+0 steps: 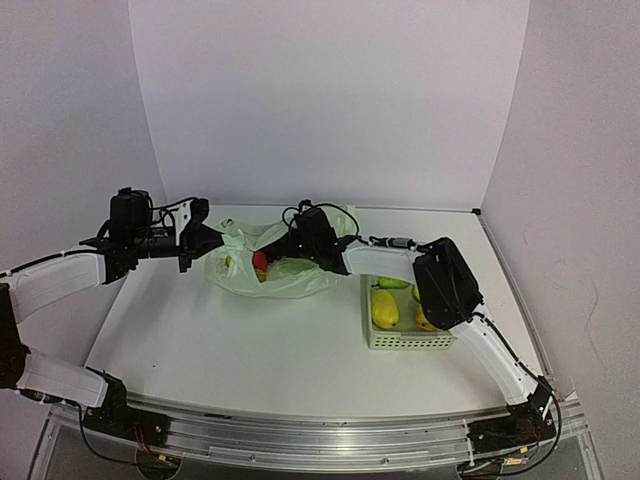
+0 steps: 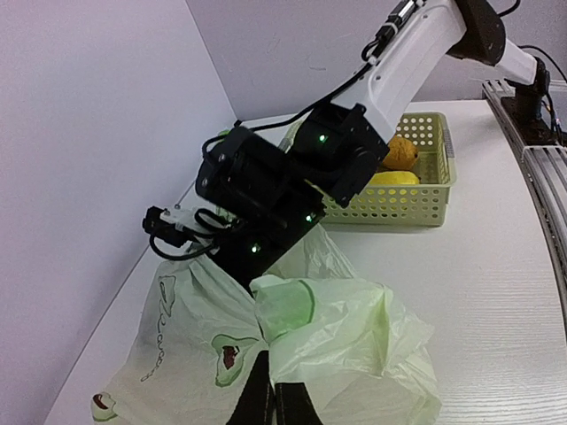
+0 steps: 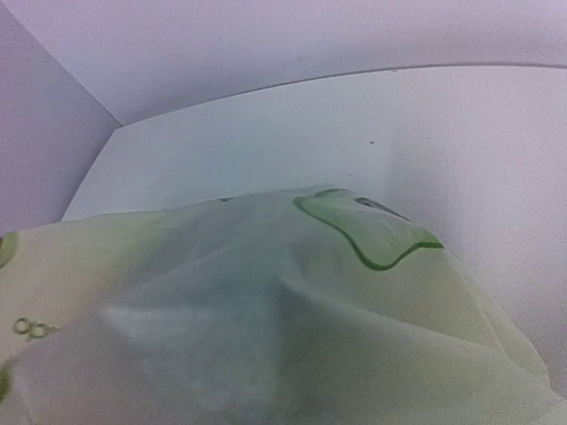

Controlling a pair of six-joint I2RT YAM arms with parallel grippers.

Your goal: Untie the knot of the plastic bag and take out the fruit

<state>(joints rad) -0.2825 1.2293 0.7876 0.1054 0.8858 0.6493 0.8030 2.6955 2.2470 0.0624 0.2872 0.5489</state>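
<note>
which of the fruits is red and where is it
The red fruit lying inside the plastic bag. It is the only red one: every other fruit in view is yellow or green, most of them in the lattice basket.

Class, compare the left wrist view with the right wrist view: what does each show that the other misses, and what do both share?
Only the left wrist view shows the basket holding yellow fruit, the right arm reaching down to the plastic bag, and the left gripper pinching the plastic. Only the right wrist view shows the bag's film close up, filling the lower frame, with a green outlined print. Both show the plastic bag and the white table.
</note>
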